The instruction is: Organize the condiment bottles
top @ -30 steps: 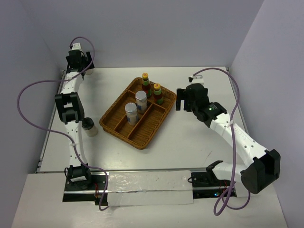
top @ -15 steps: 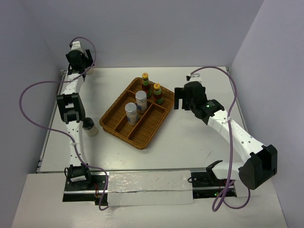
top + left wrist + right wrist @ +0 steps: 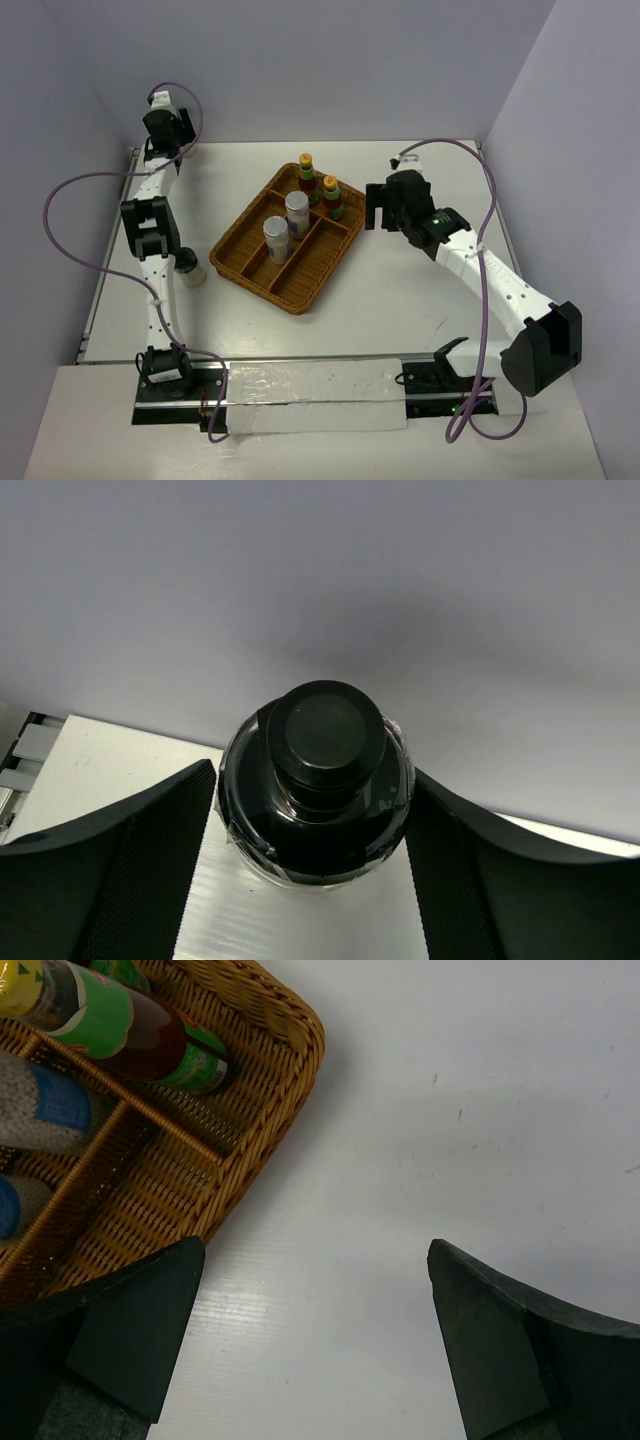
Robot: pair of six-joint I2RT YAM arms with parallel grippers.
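The arm bases stand at the near edge of the desk [image 3: 400, 300]. Just beyond them, by the left edge, the near cream bottle [image 3: 190, 270] stands upright, partly hidden behind the left arm. The wicker tray [image 3: 252, 284] sits askew at mid-desk. In its middle lengthwise slot, the near shaker [image 3: 276, 240] and the far shaker [image 3: 297, 214] stand one behind the other. The left red sauce bottle [image 3: 306, 175] and the right red sauce bottle [image 3: 331, 198] stand side by side in the cross slot at the tray's far end.

The right gripper [image 3: 316, 1248] hovers just off the tray's right corner, jaws wide and holding nothing. Its wrist view cuts the bottles off at the top-left edge.

At the far left corner, the left gripper [image 3: 312, 770] has its jaws closed against both sides of the black-capped bottle [image 3: 330, 730], which stands on the desk close to the back wall. From overhead the wrist covers that bottle almost completely. In the left wrist view only its cap and shoulders show.
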